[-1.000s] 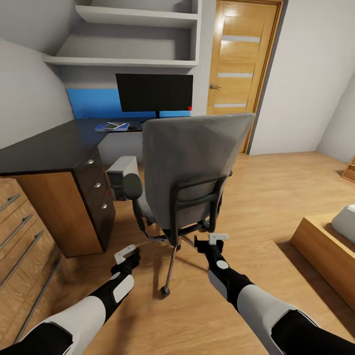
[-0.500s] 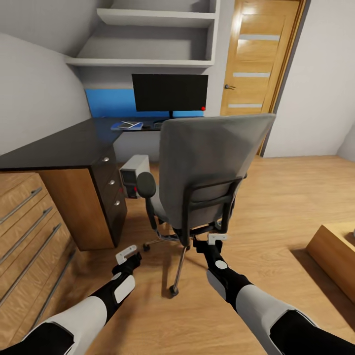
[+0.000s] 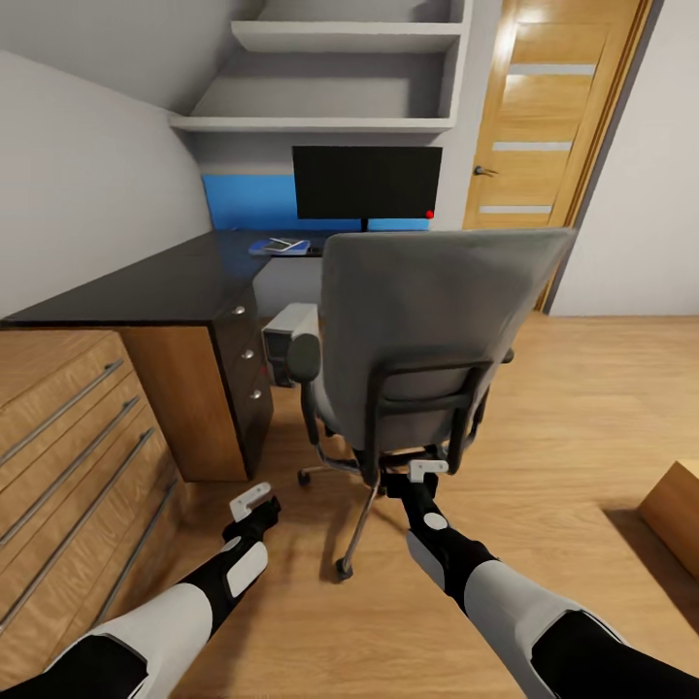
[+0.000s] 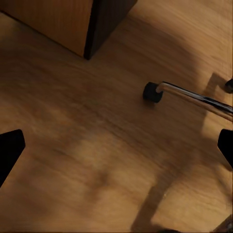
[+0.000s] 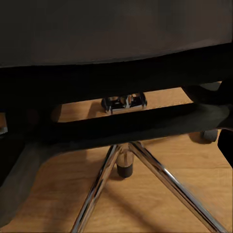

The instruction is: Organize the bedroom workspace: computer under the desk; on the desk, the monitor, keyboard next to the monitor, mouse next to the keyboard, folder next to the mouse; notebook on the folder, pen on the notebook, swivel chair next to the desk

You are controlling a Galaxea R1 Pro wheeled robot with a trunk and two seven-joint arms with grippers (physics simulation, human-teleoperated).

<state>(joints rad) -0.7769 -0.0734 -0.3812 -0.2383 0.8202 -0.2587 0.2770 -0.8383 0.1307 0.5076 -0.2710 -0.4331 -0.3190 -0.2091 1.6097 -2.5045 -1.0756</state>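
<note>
I am swinging my view left; chair (image 3: 427,330) is nearing, back towards me, just before the worktop (image 3: 165,282). Right tool (image 3: 419,476) sits under its back frame, left tool (image 3: 254,503) spread above floor; right tool's state untellable

Before me, the swivel chair (image 3: 427,320) shows matt grey cloth on its back, matt black plastic armrests and a polished chrome base (image 5: 145,179). The desk (image 3: 175,282) has a glossy black top. My floor (image 3: 582,408) is smooth, satin-finished wood. The monitor (image 3: 367,183) screen looks matt black.
</note>
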